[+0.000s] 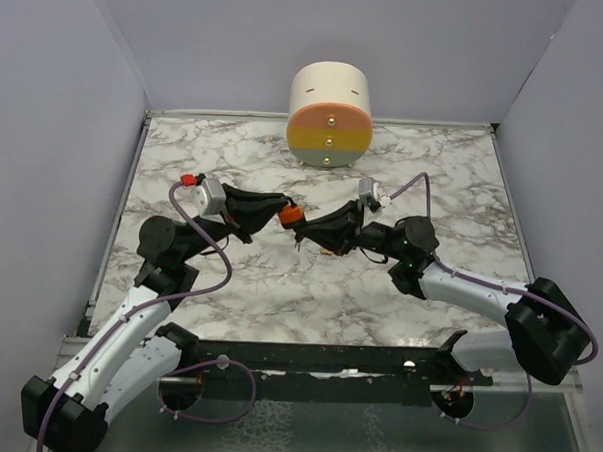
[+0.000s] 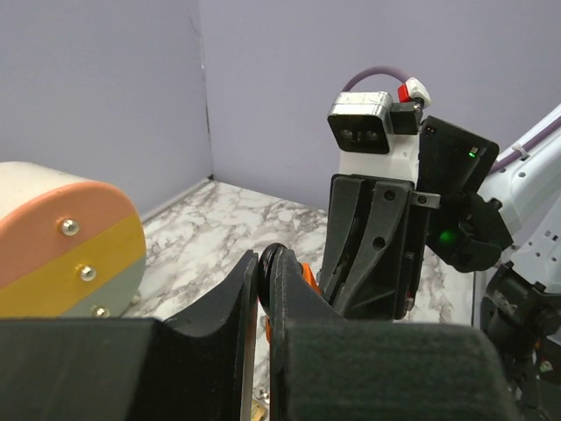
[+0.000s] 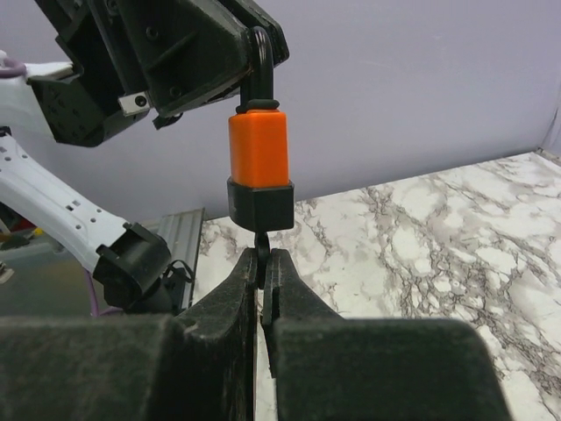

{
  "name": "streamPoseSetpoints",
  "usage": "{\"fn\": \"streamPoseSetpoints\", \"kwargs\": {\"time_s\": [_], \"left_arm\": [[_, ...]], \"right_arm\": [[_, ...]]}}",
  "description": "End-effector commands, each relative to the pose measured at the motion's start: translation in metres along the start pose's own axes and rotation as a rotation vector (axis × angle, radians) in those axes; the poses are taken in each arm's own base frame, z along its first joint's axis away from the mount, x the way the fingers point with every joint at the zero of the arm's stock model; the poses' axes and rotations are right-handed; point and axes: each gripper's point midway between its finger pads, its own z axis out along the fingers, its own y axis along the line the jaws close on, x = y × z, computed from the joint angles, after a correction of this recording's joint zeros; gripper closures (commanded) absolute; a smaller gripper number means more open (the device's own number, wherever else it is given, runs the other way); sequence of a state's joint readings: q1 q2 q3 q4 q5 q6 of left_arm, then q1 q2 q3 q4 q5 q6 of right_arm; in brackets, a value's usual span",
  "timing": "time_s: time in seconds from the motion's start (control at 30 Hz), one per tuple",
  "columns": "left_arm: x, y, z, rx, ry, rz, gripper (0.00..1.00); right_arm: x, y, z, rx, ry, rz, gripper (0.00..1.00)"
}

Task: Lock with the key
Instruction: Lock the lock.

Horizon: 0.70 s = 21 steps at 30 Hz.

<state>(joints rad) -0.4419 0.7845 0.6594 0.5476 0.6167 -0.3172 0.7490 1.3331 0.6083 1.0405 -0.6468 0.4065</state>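
Observation:
An orange padlock with a black base and black shackle hangs in mid-air over the marble table. My left gripper is shut on the padlock's shackle. My right gripper is shut on the black key, whose blade sits in the keyhole at the padlock's bottom. In the top view the padlock shows between the left gripper and the right gripper, which meet tip to tip at the table's middle.
A cream cylinder with a pink, yellow and grey striped face stands at the back middle of the marble table; it also shows in the left wrist view. A small brass object lies under the right gripper. Pale lavender walls enclose the table.

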Motion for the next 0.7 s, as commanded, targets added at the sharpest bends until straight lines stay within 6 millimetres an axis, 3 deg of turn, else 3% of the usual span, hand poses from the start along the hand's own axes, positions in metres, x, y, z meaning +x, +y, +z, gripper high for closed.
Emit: {"fn": "streamPoseSetpoints", "kwargs": {"time_s": [0.0,0.67], "left_arm": [[-0.092,0.017,-0.019,-0.177,-0.370,0.249,1.00],[-0.126,0.019,-0.042,-0.250,-0.613,0.315,1.00]], "right_arm": [[0.022,0.006,-0.005,-0.006,0.090,0.070,0.99],[0.075,-0.002,-0.016,0.059,0.257,0.124,0.99]]}}
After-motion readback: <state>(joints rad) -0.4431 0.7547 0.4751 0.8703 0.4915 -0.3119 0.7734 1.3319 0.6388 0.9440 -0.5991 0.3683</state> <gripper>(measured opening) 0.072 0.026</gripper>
